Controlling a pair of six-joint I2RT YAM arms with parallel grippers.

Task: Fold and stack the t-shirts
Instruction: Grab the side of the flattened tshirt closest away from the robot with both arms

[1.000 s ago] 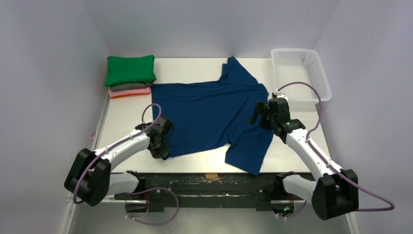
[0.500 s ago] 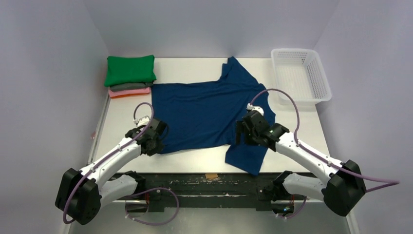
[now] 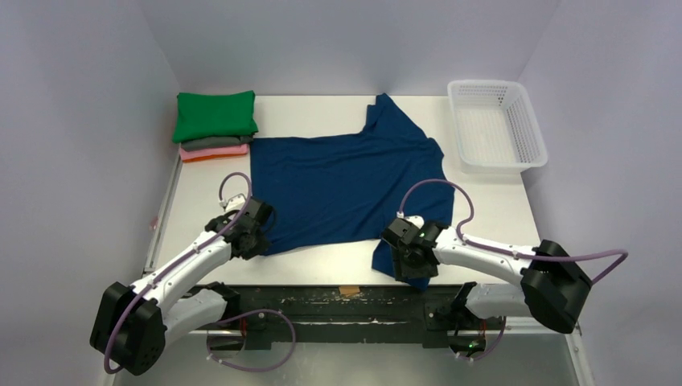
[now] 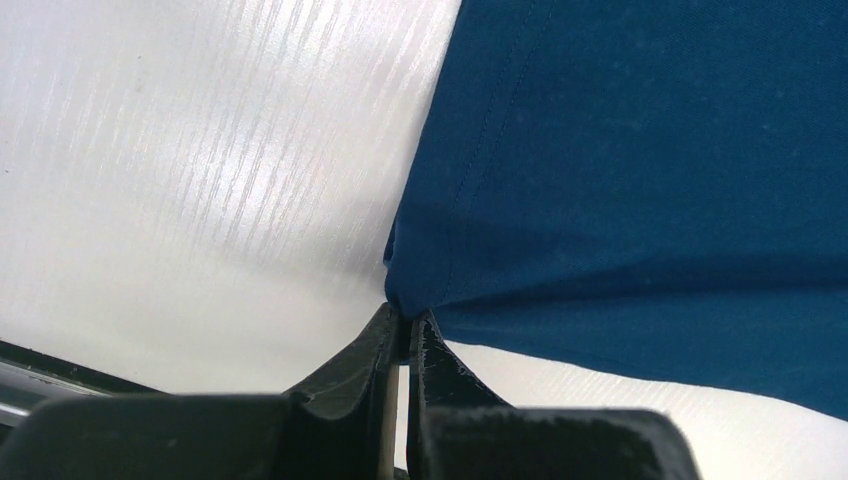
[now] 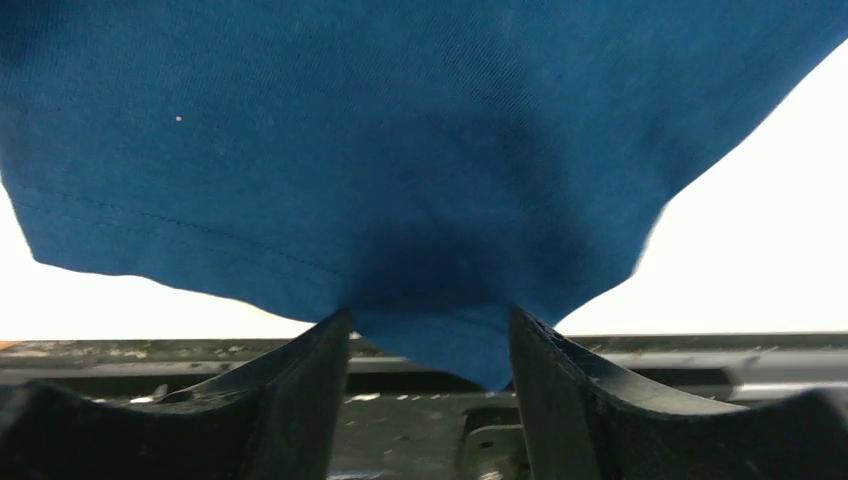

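Note:
The dark navy t-shirt point(image 3: 346, 189) lies spread on the white table, print hidden. My left gripper point(image 3: 256, 241) is shut on its near-left hem corner point(image 4: 405, 300), low at the table. My right gripper point(image 3: 408, 259) is open over the near sleeve point(image 3: 406, 249) by the table's front edge; in the right wrist view the sleeve's corner point(image 5: 440, 350) hangs between the spread fingers point(image 5: 300, 380). Folded green point(image 3: 215, 115), grey point(image 3: 211, 143) and pink-orange point(image 3: 213, 152) t-shirts are stacked at the back left.
A white plastic mesh basket point(image 3: 496, 125) stands at the back right. The table's dark front rail point(image 3: 346, 301) runs just below both grippers. Pale grey walls close in the left, back and right sides.
My right arm has swung from the shirt's right side down and left to the near sleeve at the front edge. My left gripper shifted slightly left and farther back at the hem corner.

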